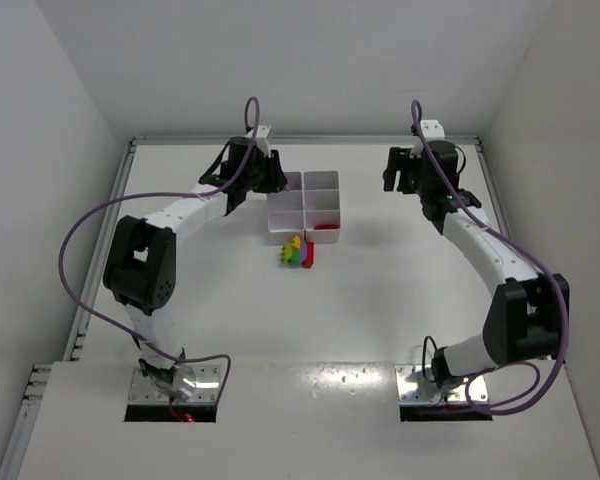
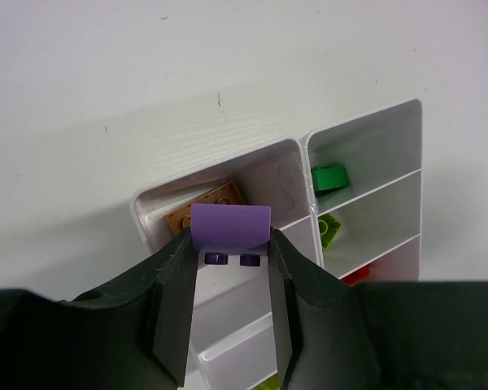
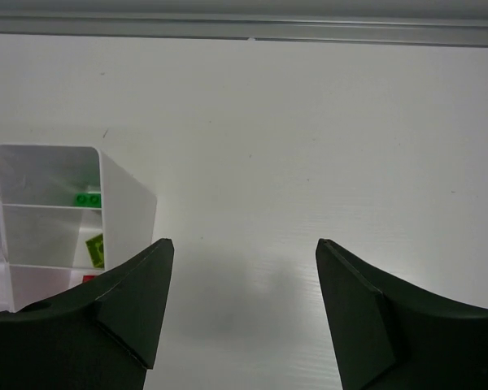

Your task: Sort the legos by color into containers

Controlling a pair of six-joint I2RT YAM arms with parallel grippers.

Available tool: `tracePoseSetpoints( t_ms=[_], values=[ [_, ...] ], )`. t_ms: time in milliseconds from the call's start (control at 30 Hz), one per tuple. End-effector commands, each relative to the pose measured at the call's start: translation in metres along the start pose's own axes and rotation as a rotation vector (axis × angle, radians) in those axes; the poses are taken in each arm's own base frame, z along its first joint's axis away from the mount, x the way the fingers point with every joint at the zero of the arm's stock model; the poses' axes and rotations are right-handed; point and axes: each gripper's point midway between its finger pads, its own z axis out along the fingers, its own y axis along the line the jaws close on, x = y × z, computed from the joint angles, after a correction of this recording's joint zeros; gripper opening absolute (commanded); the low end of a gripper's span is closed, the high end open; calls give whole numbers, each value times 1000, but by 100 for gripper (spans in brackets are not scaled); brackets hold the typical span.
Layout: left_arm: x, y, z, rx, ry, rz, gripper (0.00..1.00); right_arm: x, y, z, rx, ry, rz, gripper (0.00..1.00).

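White tabletop [image 1: 380, 320] fills the space between plain pale walls [image 1: 40, 120]. At the left, the left gripper [image 2: 230, 244] is clenched on a purple brick [image 2: 230, 225]. Its two black fingers [image 2: 172, 309] press the brick's sides. The brick is smooth and lilac on its upper face, with two dark round marks along its lower edge.

It hangs over the far-left end of the tray [image 2: 307, 154], a thin-walled white box of square cells in two rows. Just behind the purple brick, a tan-orange brick [image 2: 211, 201] lies in the corner cell. Whether the two touch cannot be told.

In the row to the right, a dark green brick [image 2: 329, 176] sits in the far cell and a lime brick [image 2: 328, 230] in the middle one. A red brick [image 2: 355, 276] is in the near cell, half cut off by the gripper body. From above, the left gripper [image 1: 263, 178] hides the purple brick and part of the tray's far-left cell.

Just beside the tray's near edge [image 1: 303, 240], on the table, is a small cluster of loose bricks [image 1: 297, 252]. Yellow, green and red ones are packed together there, too small to count.

Further right, well apart from the tray, the right gripper [image 3: 244, 252] hovers over bare table with its fingers spread wide and nothing between them. Its wrist view catches only the tray's right side [image 3: 126, 203], with the left side cut off by the frame.
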Motion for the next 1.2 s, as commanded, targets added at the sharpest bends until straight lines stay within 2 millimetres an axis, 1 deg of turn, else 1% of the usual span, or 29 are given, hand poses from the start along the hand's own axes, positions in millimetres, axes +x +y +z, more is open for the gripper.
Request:
tracePoseSetpoints(
  t_ms=[0,67,100,133,167,200,233,267,300,333,367,400,433,567,600,633,667,700,733,767,800,867,933,967,1000,1033,1067,1167],
  values=[
    [-8,-7,-1,-15,-18,-2,0,-25,-2,-13,-11,-72,5,72],
    [-4,-8,-10,-6,-17,-12,0,-26,-6,-13,-10,-72,10,72],
    [1,-7,-12,-3,-27,-22,0,-21,-8,-13,-13,-63,13,72],
    [-11,-13,-24,14,-76,-26,0,-21,-8,-13,-13,-62,13,72],
    [-15,-15,-31,25,-108,-23,0,-18,-7,-10,-23,-52,12,72],
    [-15,-16,-36,36,-141,-30,0,-16,-6,-10,-23,-52,22,72],
    [-17,-23,-41,52,-156,-23,0,-16,-5,-10,-34,-51,21,72],
    [-26,-27,-50,61,-180,-30,0,-16,-5,-10,-34,-51,21,72],
    [-27,-26,-50,53,-184,-31,0,-15,-2,-10,-46,-50,21,72],
    [-21,-24,-49,44,-159,-33,0,-14,-2,-7,-46,-48,30,72],
    [-19,-24,-51,45,-158,-44,0,-14,-1,-7,-55,-47,30,72],
    [-22,-25,-54,48,-166,-43,0,-10,1,-5,-63,-37,30,72],
    [-15,-27,-53,51,-152,-41,0,-10,1,-5,-64,-37,39,72],
    [-11,-25,-53,37,-136,-54,0,-7,2,-2,-72,-27,39,72],
    [-11,-25,-53,37,-136,-54,0,-11,3,-3,-73,-36,39,72],
    [-7,-23,-50,33,-126,-55,0,-12,3,-3,-73,-36,39,72],
    [-7,-23,-50,33,-126,-55,0,-8,3,0,-72,-27,39,72],
    [-3,-22,-47,30,-116,-56,0,-8,3,0,-72,-27,39,72],
    [4,-25,-42,35,-97,-52,0,-8,3,0,-72,-27,39,72],
    [7,-22,-39,22,-92,-53,0,-8,3,0,-72,-27,39,72],
    [9,-26,-39,29,-89,-49,0,-8,3,0,-72,-27,39,72],
    [21,-22,-31,18,-59,-52,0,-8,3,0,-72,-27,39,72],
    [23,-19,-26,5,-49,-53,0,-8,3,0,-72,-27,39,72],
    [24,-18,-24,1,-39,-53,1,-8,3,0,-72,-27,39,72],
    [31,-16,-19,-5,-22,-55,4,-8,3,0,-72,-27,39,72],
    [28,-15,-19,-15,-26,-55,7,-6,2,0,-71,-18,40,72],
    [32,-13,-16,-20,-14,-55,9,-6,2,0,-71,-18,40,72],
    [32,-13,-13,-20,-14,-55,16,-6,6,-1,-91,-16,40,72]
  ],
)
